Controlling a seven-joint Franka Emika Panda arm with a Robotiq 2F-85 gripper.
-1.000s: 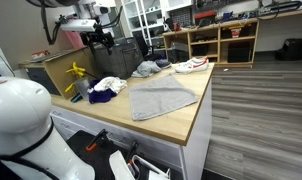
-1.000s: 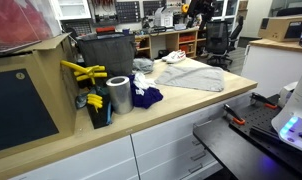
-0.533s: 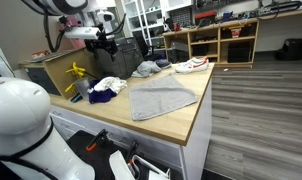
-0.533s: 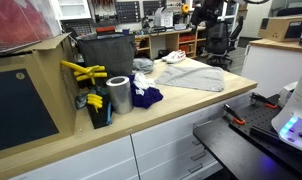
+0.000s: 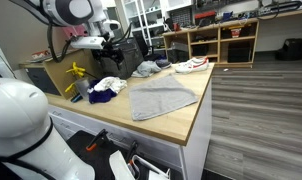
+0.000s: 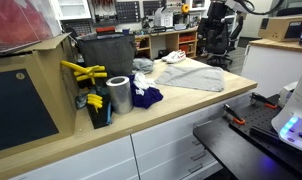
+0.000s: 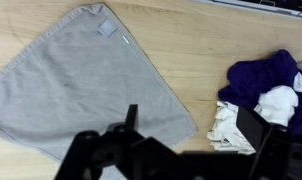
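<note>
Looking down through the wrist camera, I see the gripper (image 7: 191, 138) as a dark shape at the lower edge of the picture, hanging above the wooden counter (image 7: 196, 55) and touching nothing. Its two fingers (image 7: 129, 117) stand well apart, so the jaws are released. Between them I see the counter, the near corner of the grey towel (image 7: 76, 85) and part of a white cloth.

This towel lies flat and spread out, with one corner pointing toward the gripper. A small label (image 7: 109, 28) sits near its far edge. On the other side of the gripper lies a pile of clothes: a dark blue garment (image 7: 266, 72) with a white cloth (image 7: 278, 103) on it, and a second white piece (image 7: 229, 125) just beside them. This piece is close to the corner of the towel, but I cannot tell if they touch.

In an exterior view the arm (image 5: 71, 12) comes in from the upper corner and holds the gripper high over the counter, near the end where the pile lies. In an exterior view a metal can (image 6: 118, 95) stands upright just beside the blue garment. Behind it are some yellow objects (image 6: 83, 72) that I cannot identify and a black bin (image 6: 106, 55).
</note>
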